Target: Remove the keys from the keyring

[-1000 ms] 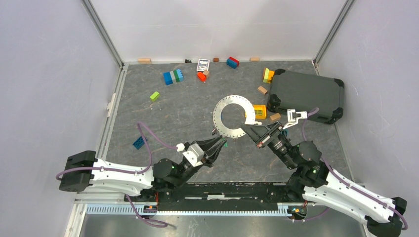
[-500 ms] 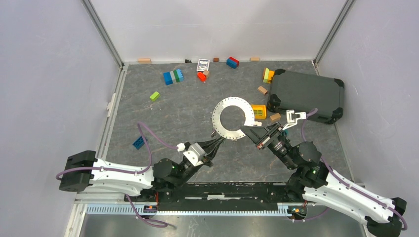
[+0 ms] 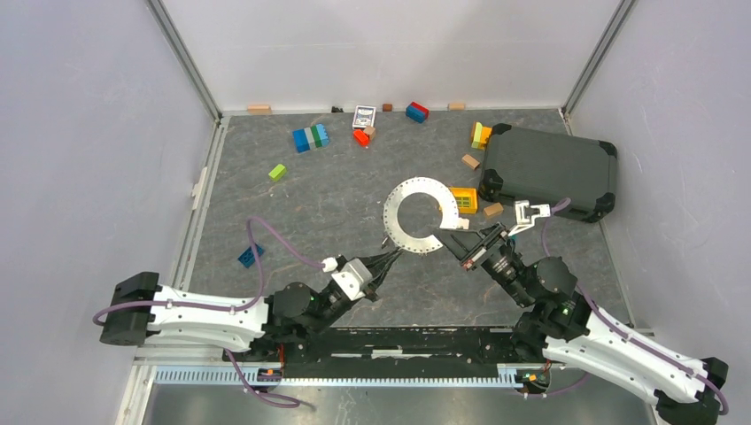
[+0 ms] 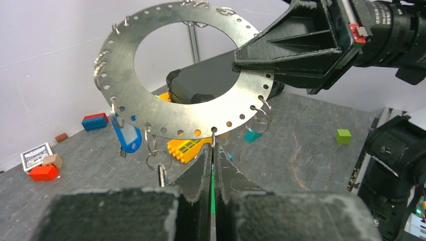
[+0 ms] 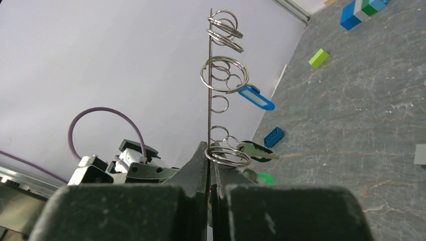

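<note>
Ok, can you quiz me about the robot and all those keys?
1. True or false: the right gripper is shut on the metal disc.
2. What colour is the tag hanging from the disc? A red, B blue, C pink.
3. Fill in: the left gripper pinches a ___ key.
Key: 1 true; 2 B; 3 green.
</note>
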Controlling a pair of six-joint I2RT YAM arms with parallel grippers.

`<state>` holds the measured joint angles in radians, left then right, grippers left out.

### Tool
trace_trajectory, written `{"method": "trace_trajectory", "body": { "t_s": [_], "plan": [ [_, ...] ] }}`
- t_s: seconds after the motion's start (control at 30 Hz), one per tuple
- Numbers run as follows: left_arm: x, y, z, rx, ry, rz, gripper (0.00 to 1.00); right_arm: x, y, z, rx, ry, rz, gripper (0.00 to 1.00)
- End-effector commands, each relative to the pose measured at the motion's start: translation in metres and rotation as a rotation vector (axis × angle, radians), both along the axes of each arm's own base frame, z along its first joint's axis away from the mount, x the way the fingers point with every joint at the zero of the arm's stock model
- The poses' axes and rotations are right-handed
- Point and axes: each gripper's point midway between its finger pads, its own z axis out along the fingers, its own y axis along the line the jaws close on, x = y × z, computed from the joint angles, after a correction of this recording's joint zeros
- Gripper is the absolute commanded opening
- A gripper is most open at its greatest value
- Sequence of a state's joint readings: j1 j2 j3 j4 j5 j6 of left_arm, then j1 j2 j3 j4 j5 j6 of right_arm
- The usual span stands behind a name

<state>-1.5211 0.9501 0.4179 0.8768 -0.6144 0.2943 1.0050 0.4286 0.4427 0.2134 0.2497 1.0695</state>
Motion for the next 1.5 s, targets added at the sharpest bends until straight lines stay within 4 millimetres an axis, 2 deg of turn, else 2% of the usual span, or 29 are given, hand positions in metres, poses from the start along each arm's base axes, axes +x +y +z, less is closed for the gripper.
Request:
{"method": "trace_trajectory", "body": {
  "t_s": [0.0, 0.13, 0.23, 0.37, 0.57, 0.73, 0.8, 0.9, 0.97, 1.03, 1.23, 1.33, 1.47],
  "plan": [
    [-0.009, 0.004, 0.012, 0.032, -0.021, -0.054, 0.02, 0.005, -0.016, 0.007, 0.079, 0.028, -0.062, 0.0],
    [-0.009, 0.014, 0.013, 0.044, -0.027, -0.049, 0.02, 0.008, -0.019, -0.014, 0.104, 0.097, -0.077, 0.12],
    [-0.008, 0.019, 0.015, 0.047, -0.032, -0.041, 0.02, 0.007, -0.015, -0.027, 0.1, 0.126, -0.059, 0.24],
    [-0.009, 0.019, 0.016, 0.066, -0.033, -0.049, 0.02, 0.004, -0.012, -0.036, 0.062, 0.133, -0.038, 0.38],
    [-0.014, 0.02, 0.02, 0.095, -0.016, -0.081, 0.02, 0.002, -0.026, -0.044, -0.068, 0.088, -0.082, 0.49],
    [-0.015, 0.029, 0.026, 0.091, 0.004, -0.089, 0.02, -0.002, -0.04, -0.059, -0.256, 0.032, -0.11, 0.51],
    [-0.016, 0.034, 0.03, 0.086, 0.012, -0.093, 0.02, -0.004, -0.046, -0.054, -0.316, -0.043, -0.12, 0.49],
    [-0.018, 0.039, 0.033, 0.094, 0.02, -0.108, 0.02, -0.009, -0.048, -0.036, -0.399, -0.226, -0.106, 0.47],
    [-0.022, 0.041, 0.035, 0.106, 0.024, -0.13, 0.02, -0.017, -0.042, -0.022, -0.439, -0.369, -0.066, 0.47],
    [-0.026, 0.042, 0.036, 0.117, 0.031, -0.159, 0.02, -0.027, -0.029, -0.016, -0.469, -0.491, 0.008, 0.47],
    [-0.048, 0.041, 0.038, 0.12, 0.051, -0.291, 0.02, -0.062, 0.015, -0.012, -0.451, -0.853, 0.232, 0.43],
    [-0.055, 0.038, 0.037, 0.122, 0.061, -0.332, 0.02, -0.073, 0.029, -0.01, -0.414, -0.963, 0.296, 0.41],
    [-0.06, 0.033, 0.034, 0.133, 0.072, -0.366, 0.02, -0.074, 0.043, -0.011, -0.41, -1.027, 0.33, 0.34]
  ]
}}
